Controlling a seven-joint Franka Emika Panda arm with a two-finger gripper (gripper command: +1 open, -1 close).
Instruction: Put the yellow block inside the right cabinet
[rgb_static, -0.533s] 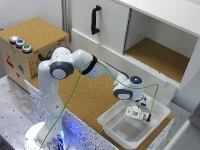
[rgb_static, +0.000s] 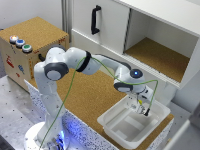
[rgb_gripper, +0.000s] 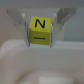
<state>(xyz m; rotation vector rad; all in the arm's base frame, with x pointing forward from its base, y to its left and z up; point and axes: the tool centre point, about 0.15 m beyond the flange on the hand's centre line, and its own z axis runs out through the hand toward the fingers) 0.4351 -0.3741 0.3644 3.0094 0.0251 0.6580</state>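
Observation:
In the wrist view the yellow block (rgb_gripper: 40, 31), a small cube marked with a black N, sits clamped between my gripper's (rgb_gripper: 40, 38) two fingers (rgb_gripper: 23, 29). In the exterior view the gripper (rgb_static: 143, 108) hangs over the shallow white tray (rgb_static: 112, 127), its tips just above the tray's far side. The block is just a small yellow speck there. The right cabinet (rgb_static: 155, 52), a white box with a cork-brown floor, stands open behind and above the gripper, on the exterior view's right.
A white door panel with a black vertical handle (rgb_static: 95, 20) is beside the cabinet on the exterior view's left. A cork-topped box with coloured buttons (rgb_static: 30, 45) stands at the far left. Cork covers the counter (rgb_static: 95, 95).
The gripper has risen slightly over the tray, still holding the block.

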